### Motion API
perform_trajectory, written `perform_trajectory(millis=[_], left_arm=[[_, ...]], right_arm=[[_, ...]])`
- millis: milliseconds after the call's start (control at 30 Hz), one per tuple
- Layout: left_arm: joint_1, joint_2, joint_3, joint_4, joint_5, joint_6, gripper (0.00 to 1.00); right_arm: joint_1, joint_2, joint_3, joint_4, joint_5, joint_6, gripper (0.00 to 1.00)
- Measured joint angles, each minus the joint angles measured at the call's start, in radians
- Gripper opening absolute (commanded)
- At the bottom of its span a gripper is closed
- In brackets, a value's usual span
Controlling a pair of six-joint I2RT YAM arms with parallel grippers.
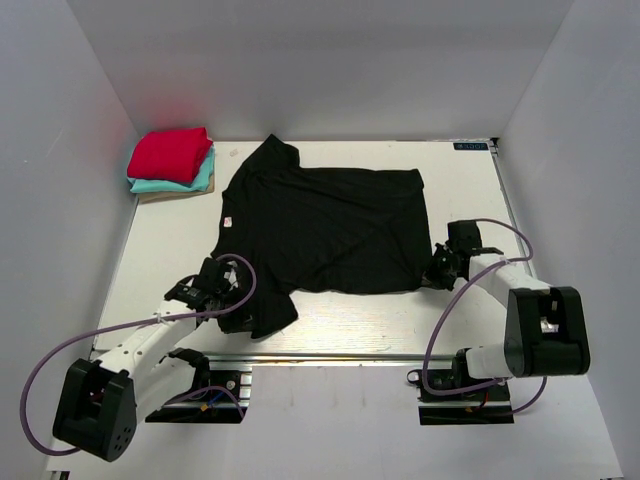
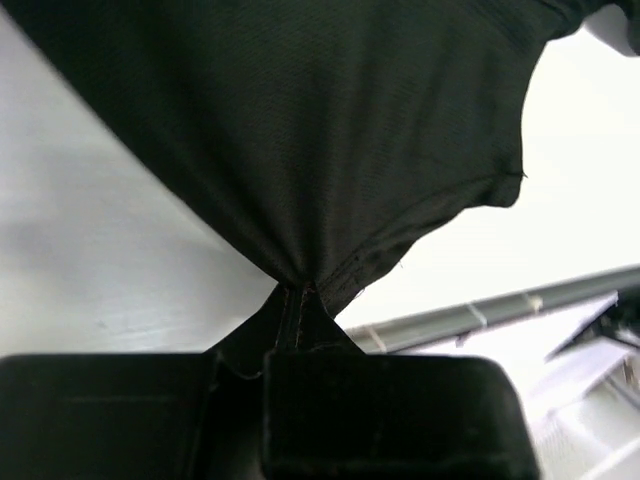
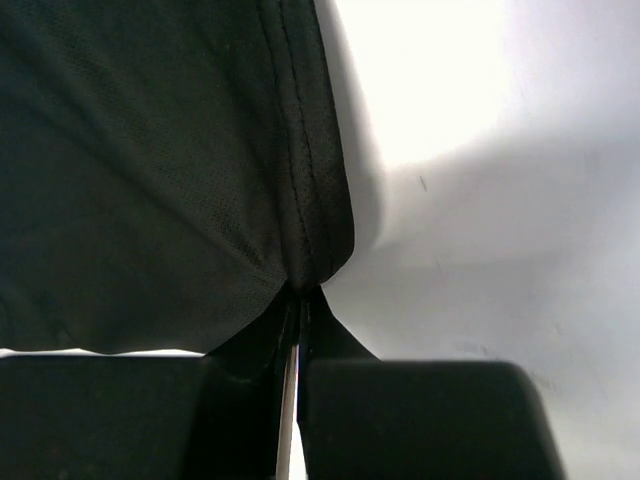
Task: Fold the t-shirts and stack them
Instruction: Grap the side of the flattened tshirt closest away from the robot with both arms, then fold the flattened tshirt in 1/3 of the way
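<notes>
At far-left corner, folded stack [image 1: 170, 165] near black shirt [image 1: 330, 225]

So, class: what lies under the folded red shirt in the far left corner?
Under the red shirt sits a teal shirt, and under that a tan shirt. Only their edges show; the rest of each is covered.

left arm [image 1: 150, 340] and right arm [image 1: 497, 272], white link shells, black joint housings, bulky black shoulder blocks, purple cables [image 1: 437, 330] looping from each, blocky matte-black fingers [image 2: 390, 420], black base plates [image 1: 200, 395]
</notes>
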Motion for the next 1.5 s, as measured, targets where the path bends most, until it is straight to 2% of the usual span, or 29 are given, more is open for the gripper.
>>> perform_trajectory(millis=[167,333,467,667,833,1000,1500], left_arm=[[0.0,0.016,0.038,-0.065,0.051,0.035,0.0],[0.0,0.063,0.184,-0.056,0.066,0.077,0.0],[0.0,0.114,0.314,0.028,0.064,0.103,0.0],[0.007,0.24,0.417,0.176,0.037,0.116,0.0],[0.012,0.421,0.595,0.21,-0.017,0.14,0.0],[0.026,0.514,0.739,0.249,-0.077,0.163,0.0],[0.101,0.677,0.918,0.339,-0.2,0.267,0.0]], right_arm=[[0.0,-0.064,-0.038,-0.048,0.002,0.001,0.0],[0.0,-0.062,-0.02,-0.067,-0.006,-0.01,0.0],[0.0,-0.029,0.071,-0.095,-0.006,-0.016,0.0],[0.0,0.034,0.211,-0.109,-0.006,-0.031,0.0],[0.0,0.114,0.324,-0.138,0.0,-0.039,0.0],[0.0,0.182,0.428,-0.167,0.012,-0.045,0.0],[-0.002,0.376,0.663,-0.294,0.049,-0.099,0.0]])
